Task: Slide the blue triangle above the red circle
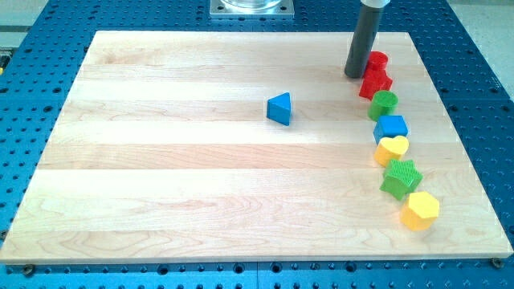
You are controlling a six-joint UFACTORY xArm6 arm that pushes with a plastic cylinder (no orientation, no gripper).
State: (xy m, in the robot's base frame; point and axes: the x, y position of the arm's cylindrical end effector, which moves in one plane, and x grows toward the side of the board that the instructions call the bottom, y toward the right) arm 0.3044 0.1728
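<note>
The blue triangle (279, 108) lies alone near the middle of the wooden board (161, 160). The red circle (377, 60) sits near the view's top right, at the head of a column of blocks. My tip (354, 75) stands just left of the red circle, touching or nearly touching it, and far to the right of the blue triangle. The rod hides part of the red circle's left side.
Below the red circle runs a column of blocks: a red star (375, 83), a green circle (384, 103), a blue block (390, 128), a yellow heart (392, 149), a green star (401, 178), a yellow hexagon (420, 210). The board's right edge is close behind them.
</note>
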